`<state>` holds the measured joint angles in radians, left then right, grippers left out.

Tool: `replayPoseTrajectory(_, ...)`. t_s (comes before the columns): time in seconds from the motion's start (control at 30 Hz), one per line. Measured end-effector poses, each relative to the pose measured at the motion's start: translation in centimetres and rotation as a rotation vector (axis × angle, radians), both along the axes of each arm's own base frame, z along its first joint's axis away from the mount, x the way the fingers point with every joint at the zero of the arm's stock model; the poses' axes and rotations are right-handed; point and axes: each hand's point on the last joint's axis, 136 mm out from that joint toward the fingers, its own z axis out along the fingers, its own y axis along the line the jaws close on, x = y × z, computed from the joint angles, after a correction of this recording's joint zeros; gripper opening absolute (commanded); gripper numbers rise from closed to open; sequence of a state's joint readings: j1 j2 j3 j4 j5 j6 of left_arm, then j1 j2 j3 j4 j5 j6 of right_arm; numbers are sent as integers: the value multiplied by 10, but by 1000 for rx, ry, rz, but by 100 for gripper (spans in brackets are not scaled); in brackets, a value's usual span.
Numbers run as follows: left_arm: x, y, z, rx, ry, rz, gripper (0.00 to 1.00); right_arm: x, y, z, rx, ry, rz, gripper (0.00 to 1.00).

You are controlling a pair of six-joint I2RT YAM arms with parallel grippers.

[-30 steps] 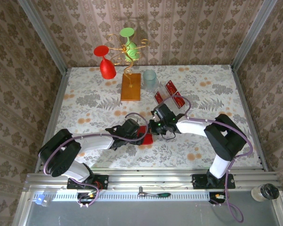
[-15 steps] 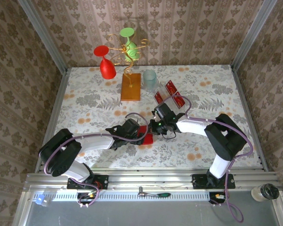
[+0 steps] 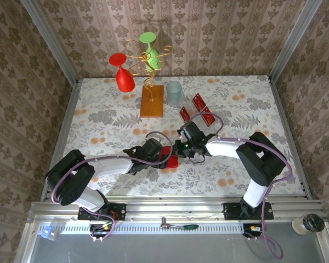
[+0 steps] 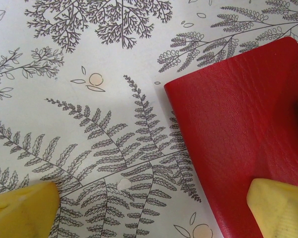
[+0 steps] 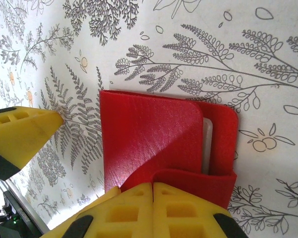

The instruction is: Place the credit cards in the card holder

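Basically zero cards in: holder is only just being opened

Progress: nothing is sitting in the card holder as far as I'm seeing. I'm counting three credit cards in the top view. They're standing propped further back on the table, apart from the holder but right beside the right arm. The holder is lying near the middle of the table, between the two grippers, with its red cover mostly down.

Right gripper: jaws are sitting fully together at the holder edge nearest its wrist camera. The cover is sitting creased and lifted toward the fingers, and a strip of pale lining is peeking out beside the cover's edge. So it's probably pinching the cover flap. I'm hedging here, since the fingers are hiding the actual contact point.

Left gripper: jaws are standing wide apart, gripping nothing. One finger is overlapping the holder's red face and looks to be pressing it down. The other is hovering over bare table beside it.

What's left, my read: getting the holder properly open, then fetching every card and sliding each one in. The whole loading part is pending; we're sitting at the very start.
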<state>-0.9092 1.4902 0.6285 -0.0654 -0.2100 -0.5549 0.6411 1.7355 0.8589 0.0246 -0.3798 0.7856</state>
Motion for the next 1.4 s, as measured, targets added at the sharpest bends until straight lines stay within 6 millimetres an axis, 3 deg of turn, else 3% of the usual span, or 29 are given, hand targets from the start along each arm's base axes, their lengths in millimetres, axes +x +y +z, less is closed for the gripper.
replayPoseTrajectory(0.43, 0, 0, 0, -1, 1, 2, 100, -2, 1, -2, 26, -26, 9, 0)
replayPoseTrajectory(1.13, 0, 0, 1, -5, 1, 5, 100, -6, 2, -12, -88, -87, 39, 0)
replayPoseTrajectory(1.4, 5, 11, 8, -39, 31, 43, 100, -7, 3, -14, -85, -80, 39, 0)
